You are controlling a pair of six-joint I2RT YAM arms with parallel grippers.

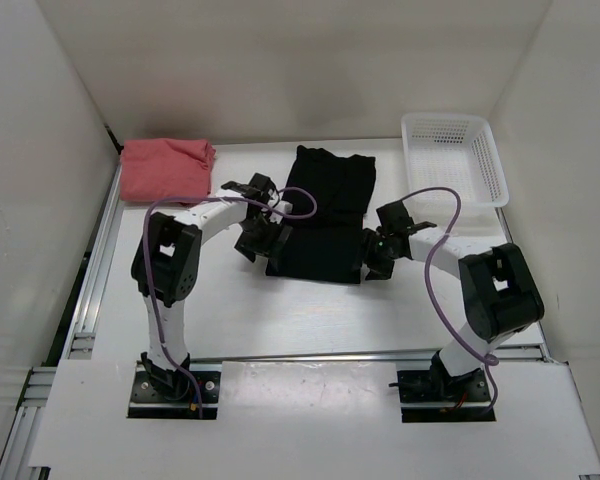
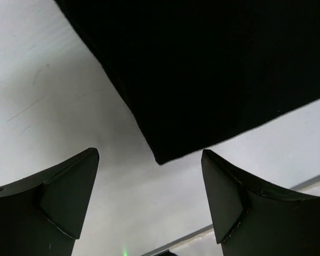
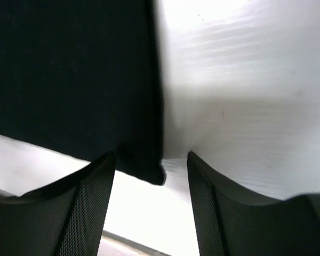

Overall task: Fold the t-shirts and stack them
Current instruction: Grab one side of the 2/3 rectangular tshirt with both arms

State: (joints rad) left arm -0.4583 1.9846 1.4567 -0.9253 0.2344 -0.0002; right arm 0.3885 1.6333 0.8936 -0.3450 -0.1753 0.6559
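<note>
A black t-shirt (image 1: 323,215) lies flat in the middle of the table, folded into a long strip running front to back. A salmon pink t-shirt (image 1: 166,167) lies folded at the back left. No maroon t-shirt shows. My left gripper (image 1: 260,250) is open and empty just off the black shirt's near left corner. In the left wrist view that corner (image 2: 161,158) points into the gap of the gripper (image 2: 149,184). My right gripper (image 1: 370,262) is open at the near right corner. In the right wrist view the corner (image 3: 154,173) lies between its fingers (image 3: 96,202), which are not closed on it.
A white perforated plastic basket (image 1: 495,170) stands empty at the back right. White walls enclose the table on the left, back and right. Purple cables loop over both arms. A metal rail runs along the table's left edge (image 1: 92,270).
</note>
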